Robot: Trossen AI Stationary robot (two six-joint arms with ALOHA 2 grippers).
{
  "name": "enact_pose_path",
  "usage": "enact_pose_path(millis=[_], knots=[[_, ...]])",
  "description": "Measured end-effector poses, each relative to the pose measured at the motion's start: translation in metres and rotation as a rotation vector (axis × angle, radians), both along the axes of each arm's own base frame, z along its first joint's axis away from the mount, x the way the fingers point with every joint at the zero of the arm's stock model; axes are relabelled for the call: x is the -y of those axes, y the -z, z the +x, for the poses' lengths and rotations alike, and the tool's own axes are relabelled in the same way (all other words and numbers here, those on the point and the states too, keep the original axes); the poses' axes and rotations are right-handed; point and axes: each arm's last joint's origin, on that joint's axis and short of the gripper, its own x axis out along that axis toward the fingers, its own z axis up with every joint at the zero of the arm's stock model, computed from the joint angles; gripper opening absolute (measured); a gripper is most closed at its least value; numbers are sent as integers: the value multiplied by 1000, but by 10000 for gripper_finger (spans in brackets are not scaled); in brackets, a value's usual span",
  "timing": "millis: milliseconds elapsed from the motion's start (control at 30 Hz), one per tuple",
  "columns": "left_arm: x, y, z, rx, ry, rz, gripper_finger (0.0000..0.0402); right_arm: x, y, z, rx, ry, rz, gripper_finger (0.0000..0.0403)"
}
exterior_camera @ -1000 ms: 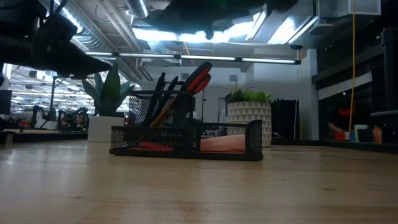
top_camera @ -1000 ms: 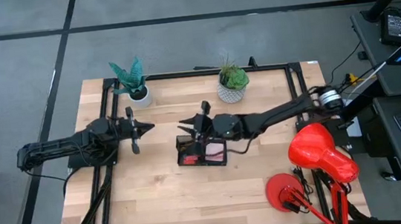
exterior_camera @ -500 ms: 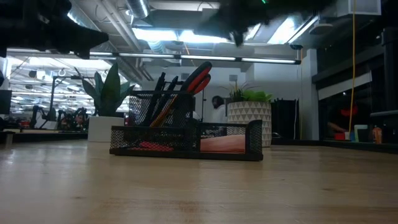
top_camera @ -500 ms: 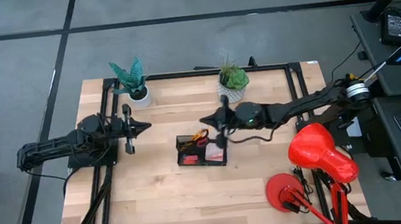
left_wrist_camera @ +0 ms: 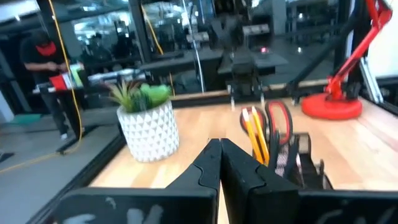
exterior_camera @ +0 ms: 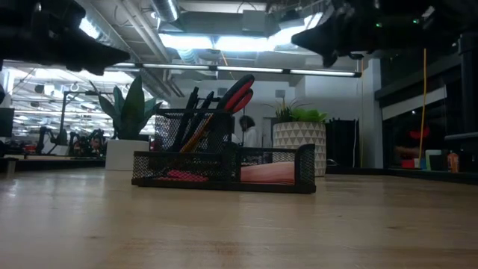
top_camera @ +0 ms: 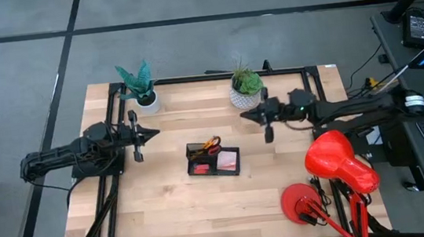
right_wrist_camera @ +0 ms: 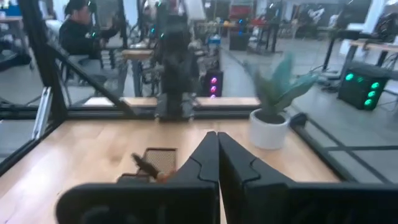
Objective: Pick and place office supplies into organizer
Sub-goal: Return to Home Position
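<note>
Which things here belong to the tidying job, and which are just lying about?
Job: black organizer holding red scissors, orange pencils and pink sticky notes; left tool and right tool, both shut, away from it.
Lying about: leafy potted plant, bushy potted plant, red desk lamp.

One black mesh organizer (top_camera: 213, 158) is counted at the table's centre. Standing or lying in it are one pair of red-handled scissors (exterior_camera: 237, 93), at least two orange pencils (left_wrist_camera: 254, 134), two dark pens (exterior_camera: 193, 102) and one pink sticky-note block (top_camera: 228, 161). Two potted plants are counted: a spiky-leaved plant (top_camera: 140, 86) at 11 o'clock and a bushy green plant (top_camera: 246, 87) at 1 o'clock. One red desk lamp (top_camera: 335, 161) is seen at 4 o'clock. Two grippers are counted: the left gripper (top_camera: 156, 132) at 9 o'clock and the right gripper (top_camera: 245, 115) at 2 o'clock.
</note>
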Motion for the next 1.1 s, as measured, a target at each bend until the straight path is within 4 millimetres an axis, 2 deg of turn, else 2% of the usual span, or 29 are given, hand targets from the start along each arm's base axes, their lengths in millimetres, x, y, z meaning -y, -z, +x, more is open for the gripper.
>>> enact_pose_path(millis=[300, 467, 667, 867, 1100], knots=[[-1, 17, 0, 30, -49, -5, 2, 21, -9, -39, 87, -47, -21, 0], [-2, 23, 1, 28, -68, -13, 1, 18, -15, -53, 118, -92, -53, 0], [-4, 16, 0, 85, -139, 54, 1, 14, -22, -76, 109, -68, -138, 0], [-5, 15, 0, 106, -158, 20, 3, 9, 5, -99, 149, -63, -118, 0], [-5, 15, 0, 126, -152, -85, 2, 0, 49, -117, 260, -89, -84, 0]])
